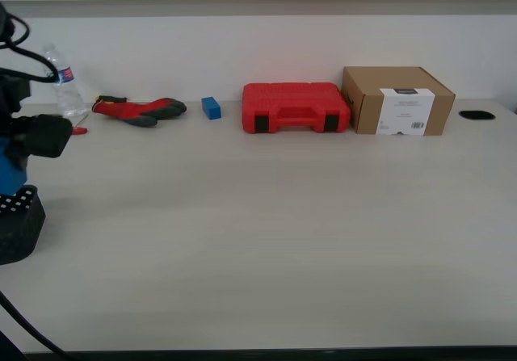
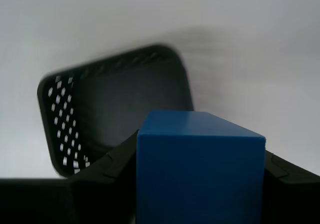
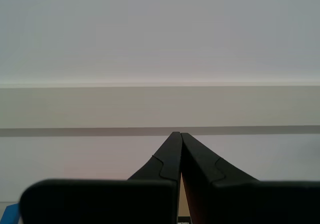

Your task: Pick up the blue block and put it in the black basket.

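Look first at the black basket [image 1: 16, 224] on the table's [image 1: 266, 240] near left edge; my first gripper [image 2: 200, 184] hangs above it, pinching the blue block [image 2: 200, 169]. Along the far edge you see a bottle [image 1: 65, 86], red gloves [image 1: 137, 109], a small blue block [image 1: 211, 107], a red case [image 1: 295, 107] and a cardboard box [image 1: 397, 100]. My second gripper [image 3: 179, 144] has its fingers pressed together, empty.
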Controlling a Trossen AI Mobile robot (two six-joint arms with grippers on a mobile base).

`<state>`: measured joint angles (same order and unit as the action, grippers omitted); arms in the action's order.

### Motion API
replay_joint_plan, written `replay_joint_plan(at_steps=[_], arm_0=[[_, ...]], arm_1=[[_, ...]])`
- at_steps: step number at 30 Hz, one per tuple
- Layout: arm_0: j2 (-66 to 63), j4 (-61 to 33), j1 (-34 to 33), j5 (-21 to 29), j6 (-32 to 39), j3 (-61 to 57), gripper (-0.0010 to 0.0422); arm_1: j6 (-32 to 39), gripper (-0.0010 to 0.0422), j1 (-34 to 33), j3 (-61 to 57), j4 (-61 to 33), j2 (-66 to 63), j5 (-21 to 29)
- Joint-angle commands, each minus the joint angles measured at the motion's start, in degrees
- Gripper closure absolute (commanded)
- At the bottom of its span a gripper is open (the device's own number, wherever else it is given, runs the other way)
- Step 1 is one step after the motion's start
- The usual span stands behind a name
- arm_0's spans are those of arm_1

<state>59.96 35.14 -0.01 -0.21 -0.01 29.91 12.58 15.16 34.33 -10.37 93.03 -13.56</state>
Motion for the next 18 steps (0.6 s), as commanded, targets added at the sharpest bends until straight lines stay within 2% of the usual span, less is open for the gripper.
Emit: replay_joint_plan(at_steps=[1,7,12,15,18], arm_0=[[0.0,0.2,0.0,-0.1,0.0,0.1,0.0413],[0.0,0.2,0.0,-0.1,0.0,0.1,0.0413],[0.0,0.2,0.0,-0.1,0.0,0.1,0.0413],[0.0,0.2,0.1,-0.1,0.0,0.1,0.0413],[0.0,0.2,0.0,-0.1,0.0,0.1,0.0413]], arm_1=[[-0.8,0.0413,4.7,-1.6,4.6,0.7,-0.2],[-0.6,0.0413,10.0,-1.6,10.3,3.7,0.7],[-0.5,0.0413,13.0,-1.1,17.3,13.4,-0.8],[-0.6,0.0413,13.4,0.6,17.3,18.0,-0.9],[-0.6,0.0413,13.6,2.2,16.9,20.3,1.2]])
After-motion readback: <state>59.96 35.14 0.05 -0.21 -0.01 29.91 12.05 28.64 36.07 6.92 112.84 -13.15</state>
